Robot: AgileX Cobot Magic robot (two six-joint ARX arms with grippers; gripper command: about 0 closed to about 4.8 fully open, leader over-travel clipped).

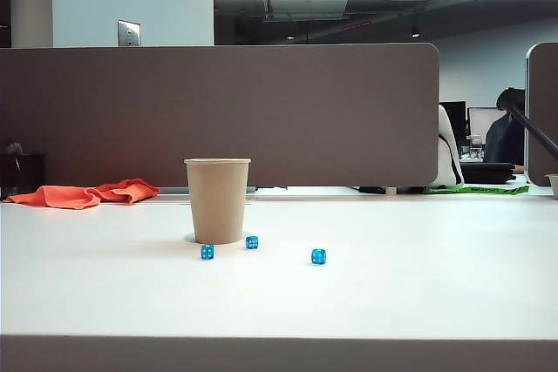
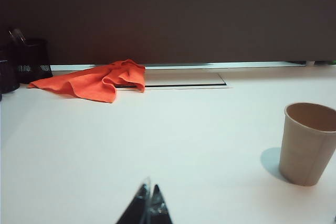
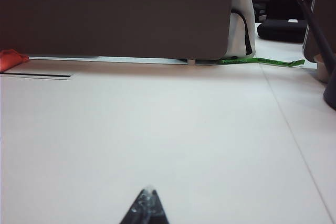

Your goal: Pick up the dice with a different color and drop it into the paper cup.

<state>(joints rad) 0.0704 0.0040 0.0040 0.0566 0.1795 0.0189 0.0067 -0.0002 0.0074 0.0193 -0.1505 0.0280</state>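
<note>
I see both grippers, left gripper [image 2: 148, 203] and right gripper [image 3: 147, 203], low over the desk [image 1: 418, 285], jaws together, empty. No orange die visible; three blue dice [image 1: 252, 242] beside the paper cup [image 1: 217, 200].

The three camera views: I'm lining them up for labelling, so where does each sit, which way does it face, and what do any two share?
Exterior view: low at the table's near edge, facing the grey partition; shows the paper cup and three blue dice; no arm visible.
Left wrist view: low over the table, facing the partition; left gripper tips shut at the frame edge.
Right wrist view: likewise low, facing the partition; right gripper shut.
Shared: cup and orange cloth appear in exterior and left wrist views.
</note>
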